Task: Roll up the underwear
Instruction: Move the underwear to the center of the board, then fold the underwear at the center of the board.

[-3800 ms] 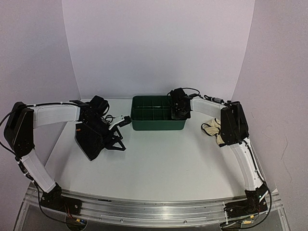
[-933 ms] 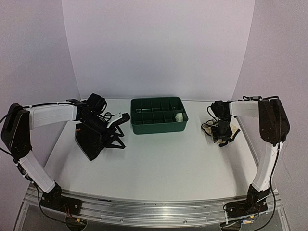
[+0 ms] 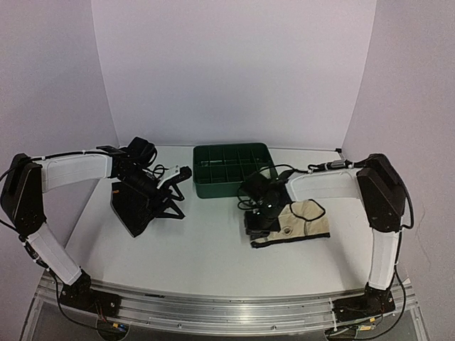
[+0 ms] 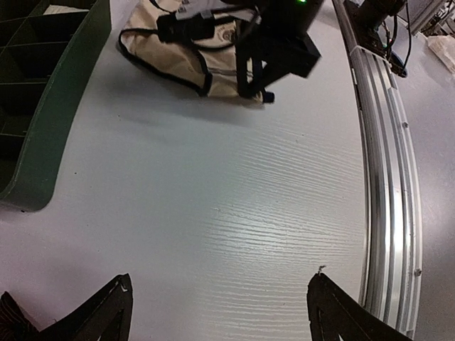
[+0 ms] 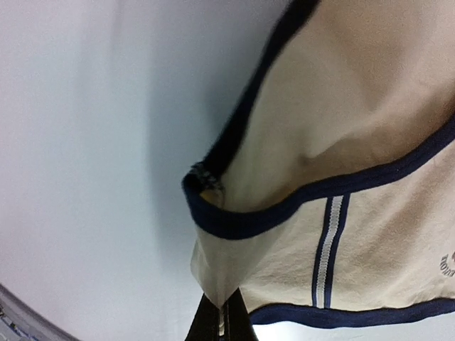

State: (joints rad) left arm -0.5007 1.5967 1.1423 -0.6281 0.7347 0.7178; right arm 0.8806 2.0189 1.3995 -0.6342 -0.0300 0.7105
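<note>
The cream underwear (image 3: 302, 220) with dark edging lies spread on the table right of centre. My right gripper (image 3: 257, 222) is shut on its left corner. The right wrist view shows that corner pinched between the closed fingers (image 5: 222, 321), with the cream underwear (image 5: 341, 234) fanning out above them. The black underwear (image 3: 131, 206) lies at the left under my left arm, and a striped bit of it (image 4: 11, 321) shows in the left wrist view. My left gripper (image 3: 175, 199) stands open beside it, with only bare table between its fingertips (image 4: 117, 295). From that wrist the cream underwear (image 4: 178, 57) is far off.
The dark green compartmented tray (image 3: 231, 186) stands at the back centre, just behind the right gripper; its wall (image 4: 50, 121) fills the left of the left wrist view. The metal rail (image 3: 227, 309) runs along the near table edge.
The right gripper has shut on the cream underwear and dragged it from the far right toward the table's centre, spreading it out. The left arm has stayed still.
</note>
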